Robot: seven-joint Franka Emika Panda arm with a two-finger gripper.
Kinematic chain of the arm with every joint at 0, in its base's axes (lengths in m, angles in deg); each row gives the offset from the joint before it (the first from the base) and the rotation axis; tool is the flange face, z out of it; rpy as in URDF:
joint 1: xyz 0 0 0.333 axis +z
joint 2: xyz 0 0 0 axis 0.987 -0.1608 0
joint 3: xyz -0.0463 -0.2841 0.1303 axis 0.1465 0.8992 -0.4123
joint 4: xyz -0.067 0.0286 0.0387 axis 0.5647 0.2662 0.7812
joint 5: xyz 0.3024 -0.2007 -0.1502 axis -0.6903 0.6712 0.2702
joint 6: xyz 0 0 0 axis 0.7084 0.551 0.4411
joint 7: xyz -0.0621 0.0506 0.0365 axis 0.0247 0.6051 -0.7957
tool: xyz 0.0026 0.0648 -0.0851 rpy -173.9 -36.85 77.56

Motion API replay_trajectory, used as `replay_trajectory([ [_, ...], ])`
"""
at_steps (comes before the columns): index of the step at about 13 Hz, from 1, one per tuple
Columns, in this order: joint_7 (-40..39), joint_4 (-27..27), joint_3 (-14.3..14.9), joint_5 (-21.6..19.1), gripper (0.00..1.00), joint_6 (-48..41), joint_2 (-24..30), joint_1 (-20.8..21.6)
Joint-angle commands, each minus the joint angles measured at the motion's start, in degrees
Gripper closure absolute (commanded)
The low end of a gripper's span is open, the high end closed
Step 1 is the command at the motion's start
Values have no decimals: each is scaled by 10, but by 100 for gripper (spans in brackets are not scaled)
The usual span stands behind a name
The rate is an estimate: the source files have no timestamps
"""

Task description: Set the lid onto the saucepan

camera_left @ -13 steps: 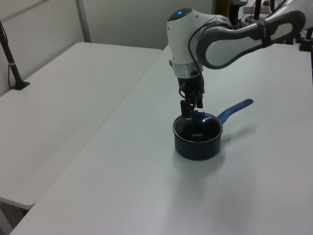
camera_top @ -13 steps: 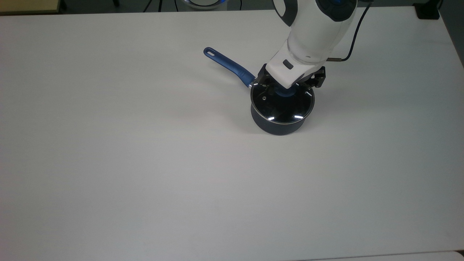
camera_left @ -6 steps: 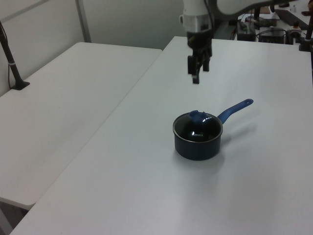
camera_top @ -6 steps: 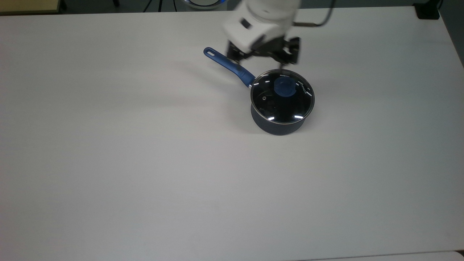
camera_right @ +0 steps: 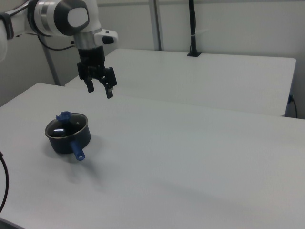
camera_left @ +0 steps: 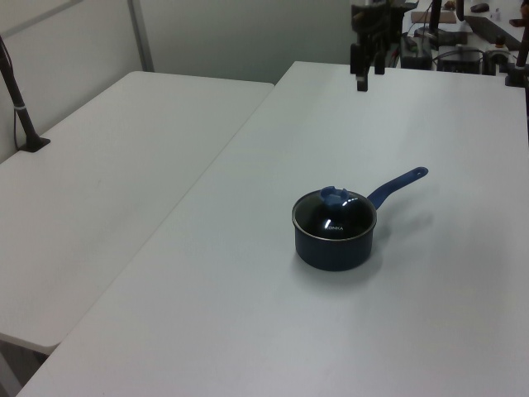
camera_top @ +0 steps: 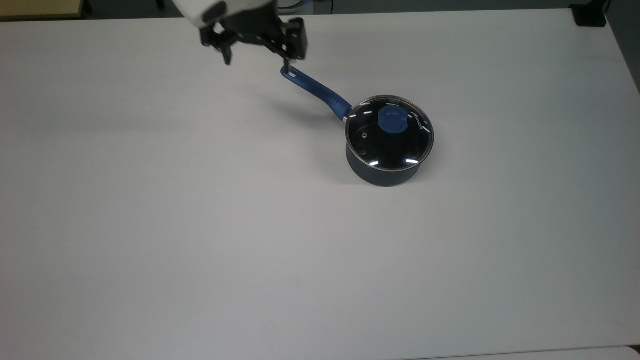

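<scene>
The dark navy saucepan [camera_top: 382, 176] stands on the white table, its long blue handle [camera_top: 315, 90] pointing toward the top view's upper left. The glass lid [camera_top: 387, 146] with its blue knob [camera_top: 393, 120] rests flat on the saucepan's rim. My gripper [camera_top: 256, 57] hangs open and empty high above the table, up and to the top view's left of the handle's end. The left view has the saucepan [camera_left: 335, 248] with the lid [camera_left: 335, 217] on it and the gripper [camera_left: 369, 73] far behind and above. In the right view the gripper [camera_right: 99, 89] is above the lidded saucepan [camera_right: 66, 139].
The white table [camera_top: 200, 225] is wide and bare around the saucepan. A second white table [camera_left: 124, 149] stands beside it across a narrow gap. A black clamped pole [camera_right: 192, 28] rises at that table's far edge.
My gripper let go of the lid's knob, rose, and moved away toward the top view's upper left. The lid stays on the saucepan, which has not moved.
</scene>
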Motion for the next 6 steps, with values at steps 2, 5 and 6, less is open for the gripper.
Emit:
replay_trajectory([
  [2, -26, -35, 12, 12, 0, -8, 42, 6],
  [5, -27, -46, 13, 15, 0, -8, 48, 4],
  [6, -27, -47, 12, 19, 0, -8, 48, 4],
])
